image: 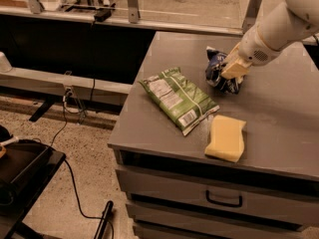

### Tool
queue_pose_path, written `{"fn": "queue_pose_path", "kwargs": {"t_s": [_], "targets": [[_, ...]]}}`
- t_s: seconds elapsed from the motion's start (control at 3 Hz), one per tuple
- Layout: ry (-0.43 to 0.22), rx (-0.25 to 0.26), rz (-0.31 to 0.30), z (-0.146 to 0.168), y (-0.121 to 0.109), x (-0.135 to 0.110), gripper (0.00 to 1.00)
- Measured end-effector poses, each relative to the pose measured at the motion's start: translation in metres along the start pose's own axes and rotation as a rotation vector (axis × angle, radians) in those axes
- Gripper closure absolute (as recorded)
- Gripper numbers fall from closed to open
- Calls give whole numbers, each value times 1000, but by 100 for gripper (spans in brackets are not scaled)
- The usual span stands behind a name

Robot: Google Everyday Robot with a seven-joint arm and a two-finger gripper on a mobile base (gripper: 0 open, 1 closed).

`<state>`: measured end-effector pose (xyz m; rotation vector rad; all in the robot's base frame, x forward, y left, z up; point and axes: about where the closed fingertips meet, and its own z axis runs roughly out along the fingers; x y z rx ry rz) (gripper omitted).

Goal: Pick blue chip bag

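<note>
The blue chip bag is a small crumpled dark-blue foil bag with white patches, at the back middle of the grey cabinet top. My gripper comes in from the upper right on a white arm. Its tan fingers are closed on the bag's right side. The bag stands upright in the grip, at or just above the surface; I cannot tell if it still touches.
A larger flat green chip bag lies left of the blue bag. A yellow sponge block lies near the front edge. Drawers are below. A dark cart and cables are on the floor at left.
</note>
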<state>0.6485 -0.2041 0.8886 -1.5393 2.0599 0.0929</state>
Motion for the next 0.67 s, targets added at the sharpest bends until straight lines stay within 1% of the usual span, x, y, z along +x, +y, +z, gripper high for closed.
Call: {"fn": "queue_pose_path", "kwargs": {"t_s": [0.33,0.67], "targets": [[-35,37,-18,-31,-11,-5,100],[-35,37,-18,-31,-11,-5,100]]}}
